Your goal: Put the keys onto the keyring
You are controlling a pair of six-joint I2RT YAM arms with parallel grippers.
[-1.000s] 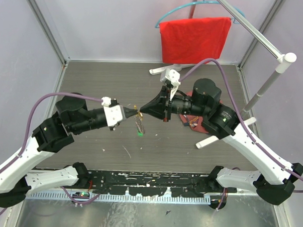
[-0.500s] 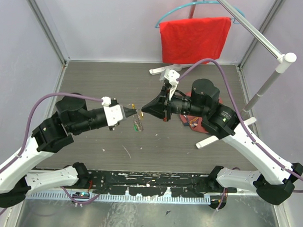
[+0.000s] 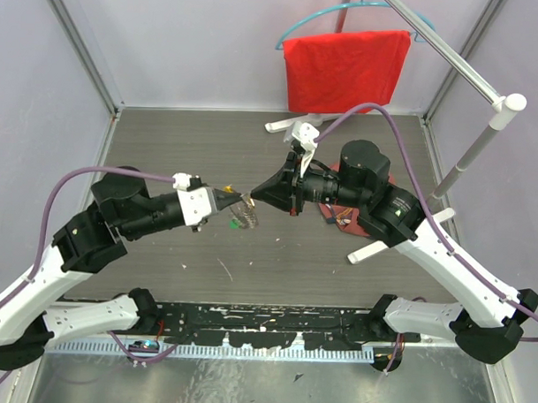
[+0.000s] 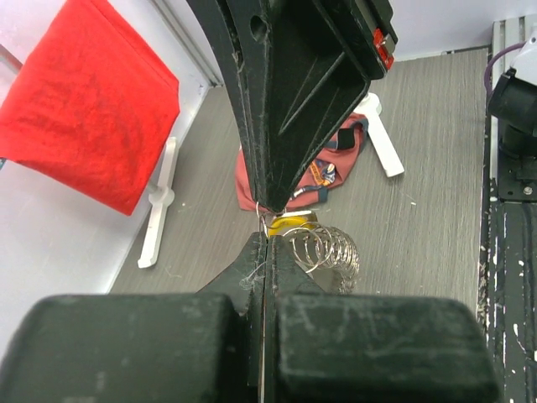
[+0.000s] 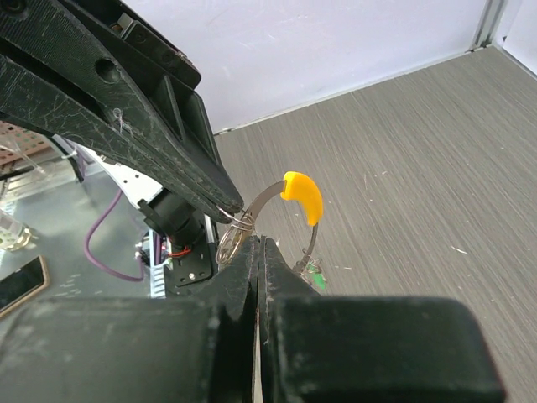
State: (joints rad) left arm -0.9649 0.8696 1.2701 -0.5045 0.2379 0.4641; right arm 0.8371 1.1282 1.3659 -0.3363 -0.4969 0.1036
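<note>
My left end effector (image 3: 226, 197) sits on the near side of the red cloth (image 3: 344, 70) and well to its left. Its fingers are pressed together, pinching the thin wire of the keyring (image 5: 302, 195). The keyring is held above the worktop (image 3: 192, 137), nearer me than the red cloth and a little left of it, with the green key (image 5: 315, 275) at its end. My right end effector (image 3: 254, 197), just left of the cloth's left edge and nearer me, is also pressed together, nipping the same loop.

red cloth (image 3: 344, 70) and pole (image 3: 472, 155) crowd the far right.
</note>
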